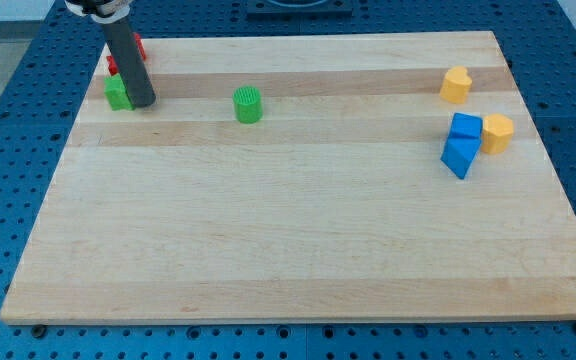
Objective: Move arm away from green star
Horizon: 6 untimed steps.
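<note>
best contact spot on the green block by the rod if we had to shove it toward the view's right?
No gripper here, so contact means a push. My tip sits on the green block's right side, the wrong side. I'd probably circle to its left face and press mid-height. A red block crowds it from above; the round green block lies further right.

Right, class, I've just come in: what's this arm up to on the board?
An arm with a dark rod is working at the wooden board's top-left corner. My tip sits right beside the green star, on its right, seemingly touching it; a red block shows just behind the rod. The job is to move away from that star, and that is not yet done. A green cylinder stands further right. At the view's right are a yellow heart, a yellow block and two blue blocks.
</note>
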Motion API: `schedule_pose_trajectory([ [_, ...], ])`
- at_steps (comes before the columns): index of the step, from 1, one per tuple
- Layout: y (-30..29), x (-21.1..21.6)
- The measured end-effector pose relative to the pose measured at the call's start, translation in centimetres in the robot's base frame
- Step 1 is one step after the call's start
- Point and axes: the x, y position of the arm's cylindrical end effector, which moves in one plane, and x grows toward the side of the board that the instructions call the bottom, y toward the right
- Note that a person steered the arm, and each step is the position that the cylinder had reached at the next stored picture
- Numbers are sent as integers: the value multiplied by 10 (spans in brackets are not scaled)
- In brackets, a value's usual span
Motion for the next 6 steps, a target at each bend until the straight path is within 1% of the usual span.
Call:
schedule_pose_trajectory([
  [1,8,0],
  [2,48,-14],
  [3,86,-42],
  [4,125,-56],
  [5,166,-50],
  [6,200,-36],
])
